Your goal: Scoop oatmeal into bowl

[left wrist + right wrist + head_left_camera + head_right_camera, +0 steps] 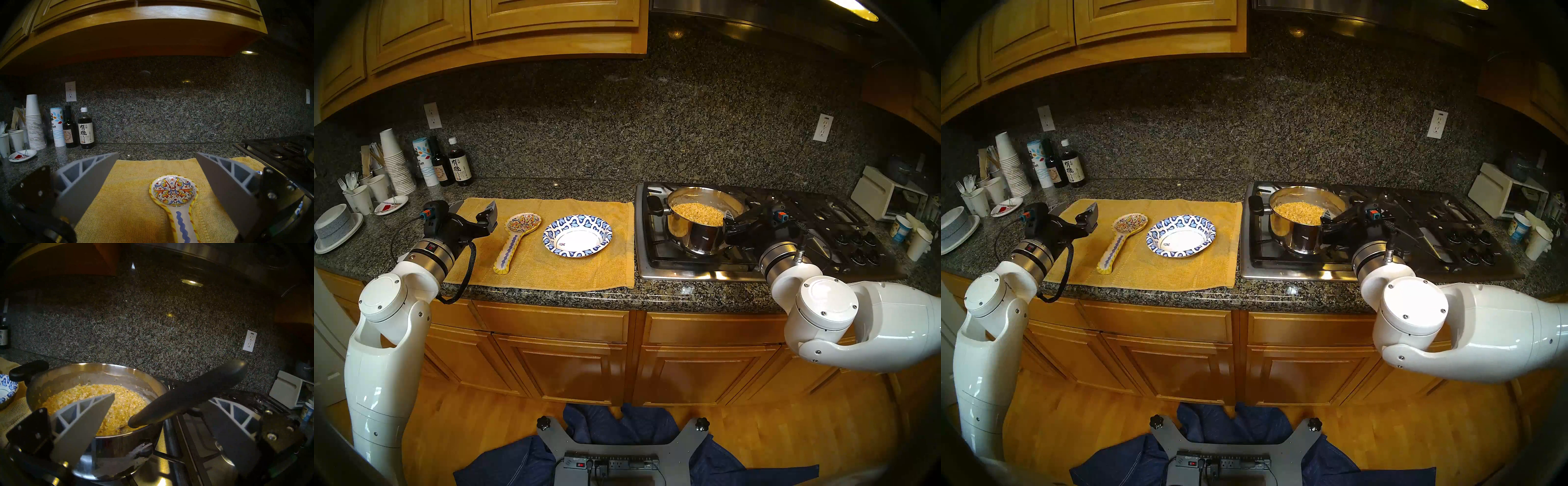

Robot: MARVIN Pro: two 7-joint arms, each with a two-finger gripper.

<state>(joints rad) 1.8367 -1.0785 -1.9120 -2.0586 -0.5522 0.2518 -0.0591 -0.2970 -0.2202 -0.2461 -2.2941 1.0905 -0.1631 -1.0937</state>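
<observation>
- The oatmeal (102,405) is seen lying in a steel pot (697,234) on the stove (755,264), at the near left burner; nothing has yet been moved to the bowl (577,236).
- The bowl is set empty on a yellow towel (551,271), just left of the stove and beside a painted spoon rest (514,237).
- The right gripper (161,405) is spread wide and holds nothing; a black spoon handle (190,394) leaning out of the pot passes between its fingers.
- The step in hand is judged to be grasping that handle: the jaws should be closed squarely on its thick middle, clear of the pot rim, so that the spoon cannot twist when loaded.
- The left gripper (156,178) is also wide and empty, held above the towel.
- The handle is shown clearly only by the right wrist view; in the head views it is largely hidden behind the gripper.
- The bowl's whole outline is given by the head views alone.
</observation>
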